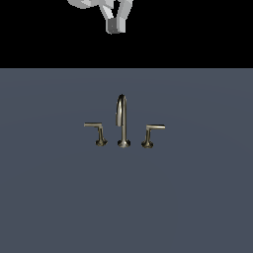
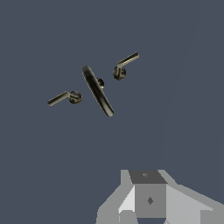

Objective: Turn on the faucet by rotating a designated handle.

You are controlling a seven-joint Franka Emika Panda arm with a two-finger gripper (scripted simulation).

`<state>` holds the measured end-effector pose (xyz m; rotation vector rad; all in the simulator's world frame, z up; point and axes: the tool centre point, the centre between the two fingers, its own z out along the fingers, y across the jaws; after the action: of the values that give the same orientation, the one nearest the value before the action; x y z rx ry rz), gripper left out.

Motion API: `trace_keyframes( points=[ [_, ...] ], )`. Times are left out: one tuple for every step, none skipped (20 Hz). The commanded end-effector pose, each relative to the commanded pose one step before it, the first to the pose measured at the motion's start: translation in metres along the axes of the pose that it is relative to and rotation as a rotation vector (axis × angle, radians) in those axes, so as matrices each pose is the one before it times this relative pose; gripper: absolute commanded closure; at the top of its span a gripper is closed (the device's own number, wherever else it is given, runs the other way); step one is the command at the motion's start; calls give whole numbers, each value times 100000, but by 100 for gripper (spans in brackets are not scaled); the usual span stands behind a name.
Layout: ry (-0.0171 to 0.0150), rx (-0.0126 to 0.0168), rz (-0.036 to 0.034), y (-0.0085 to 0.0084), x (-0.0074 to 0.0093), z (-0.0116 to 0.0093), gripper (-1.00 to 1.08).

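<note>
**Arm high above, faucet untouched**

I see nothing around the faucet (image 1: 122,123) but the plain slate-grey surface (image 1: 197,197); nothing stands between it and the arm. The arched spout (image 1: 121,118) rises in the middle, a twin lever (image 1: 95,132) on the exterior view's left, the handle (image 1: 152,133) on that view's right, its flat bar pointing outward. The gripper (image 1: 115,24) hangs at the top of the exterior view, well apart from the set (whether its fingers are apart or together I cannot tell).
</note>
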<state>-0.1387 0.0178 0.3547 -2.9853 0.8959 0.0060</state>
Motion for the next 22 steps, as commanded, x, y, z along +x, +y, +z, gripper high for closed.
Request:
trace_keyframes(
  points=[
    [124,71,6513,-714,1278,1624,108],
    [36,-5,2527,-282,506,632,108],
    [37,-6,2518,-281,505,630,108],
    [37,-7,2510,-280,504,628,108],
    [38,-9,2502,-279,504,625,108],
    [38,-10,2494,-277,503,623,108],
    [39,-12,2488,-276,503,621,108],
    [41,-14,2480,-275,502,619,108],
    [42,-16,2475,-274,502,617,108],
    [44,-19,2471,-273,503,615,108],
    [46,-21,2469,-272,503,614,108],
    [48,-24,2469,-271,505,614,108],
    [51,-27,2471,-271,506,614,108],
    [53,-30,2477,-270,509,615,108],
    [56,-34,2486,-271,512,617,108],
    [60,-37,2499,-271,516,620,108],
    [63,-40,2516,-272,520,624,108],
    [67,-44,2539,-274,527,628,108],
    [71,-48,2566,-276,534,635,108],
    [76,-51,2599,-279,542,642,108],
    [80,-55,2638,-282,552,651,108],
    [85,-58,2682,-287,562,661,108]
  ],
)
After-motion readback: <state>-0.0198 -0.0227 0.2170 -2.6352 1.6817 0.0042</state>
